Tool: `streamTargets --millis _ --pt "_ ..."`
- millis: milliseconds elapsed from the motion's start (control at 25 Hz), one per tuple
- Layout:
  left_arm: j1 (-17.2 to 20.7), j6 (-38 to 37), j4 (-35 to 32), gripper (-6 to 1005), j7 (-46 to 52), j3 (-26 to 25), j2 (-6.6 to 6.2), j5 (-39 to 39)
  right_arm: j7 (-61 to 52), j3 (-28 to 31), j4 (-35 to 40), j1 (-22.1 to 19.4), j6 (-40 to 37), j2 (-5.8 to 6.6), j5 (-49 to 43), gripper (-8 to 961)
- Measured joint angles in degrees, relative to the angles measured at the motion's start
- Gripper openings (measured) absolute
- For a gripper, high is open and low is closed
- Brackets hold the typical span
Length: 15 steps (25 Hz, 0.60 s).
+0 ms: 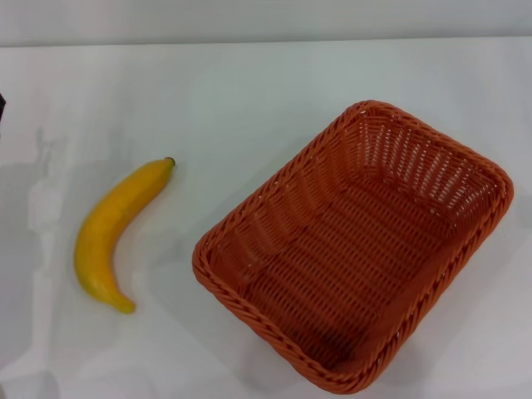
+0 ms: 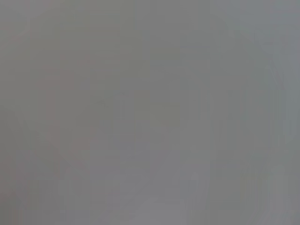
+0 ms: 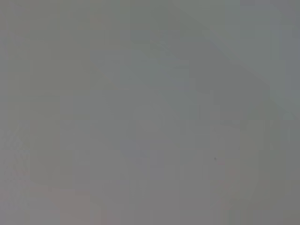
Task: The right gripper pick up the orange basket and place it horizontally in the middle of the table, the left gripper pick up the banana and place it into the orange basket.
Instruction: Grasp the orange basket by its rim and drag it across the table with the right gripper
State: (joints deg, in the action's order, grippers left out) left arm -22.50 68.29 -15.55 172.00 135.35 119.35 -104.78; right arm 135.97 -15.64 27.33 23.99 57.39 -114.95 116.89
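Observation:
The orange basket (image 1: 357, 245) lies on the white table (image 1: 249, 91) at the right, turned diagonally, its open top up and nothing inside it. The banana (image 1: 112, 229) lies on the table at the left, its dark tip pointing toward the far side, apart from the basket. Neither gripper shows in the head view. A small dark sliver sits at the far left edge of that view; what it is cannot be told. Both wrist views show only a plain grey surface, with no fingers and no objects.
The far edge of the table runs along the top of the head view, with a grey wall behind it. Bare tabletop lies between the banana and the basket.

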Motion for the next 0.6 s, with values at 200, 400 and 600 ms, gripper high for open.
streamTargets --millis 200,400,600 --pt "0.00 0.00 0.00 860 0.00 0.00 0.00 0.05 0.00 0.00 0.00 0.00 0.05 0.00 0.00 788" --pt "0.00 0.00 0.00 859 0.00 0.00 0.00 0.05 0.00 0.00 0.00 0.00 0.12 0.00 0.00 787" --pt "0.00 0.00 0.00 859 0.00 0.00 0.00 0.04 0.00 0.00 0.01 0.00 0.17 0.00 0.00 787"
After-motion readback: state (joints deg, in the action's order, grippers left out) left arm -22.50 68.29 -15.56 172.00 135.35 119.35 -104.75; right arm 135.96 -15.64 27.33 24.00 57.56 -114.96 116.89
